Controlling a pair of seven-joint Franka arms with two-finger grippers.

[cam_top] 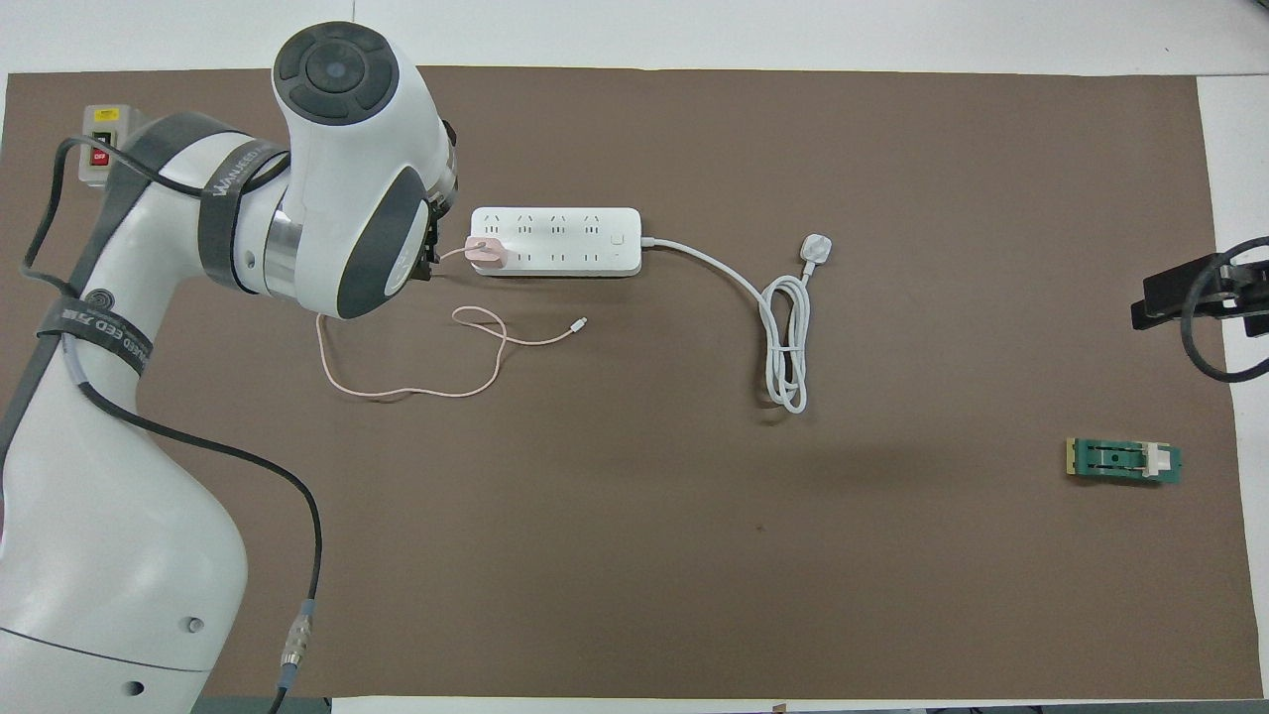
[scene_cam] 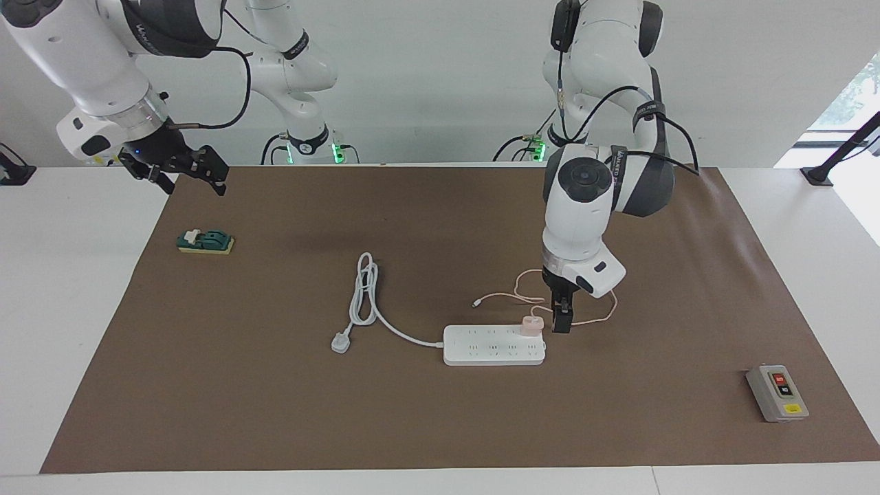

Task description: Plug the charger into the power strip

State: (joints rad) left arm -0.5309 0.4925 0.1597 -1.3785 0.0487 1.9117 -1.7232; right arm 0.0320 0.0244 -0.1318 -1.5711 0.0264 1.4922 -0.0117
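The right gripper (scene_cam: 187, 173) waits, fingers apart, over the brown mat's (scene_cam: 440, 426) edge near a small green block (scene_cam: 205, 241). A white three-pin plug (scene_cam: 340, 342) lies on its thick cord. The little pink cube charger (scene_cam: 531, 325) sits in the long white power strip (scene_cam: 493, 345). The left gripper (scene_cam: 562, 320) hangs beside it, apparently open and empty. A grey box's (cam_top: 104, 149) red button says "OFF".

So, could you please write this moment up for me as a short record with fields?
charger: small pale pink cube charger sits in an end socket of the long flat white power strip, at the left arm's end
cable: thin pink cable loops on the brown mat
left claw: open, beside the charger, not gripping it
right claw: open, waits above the mat's edge near the green block
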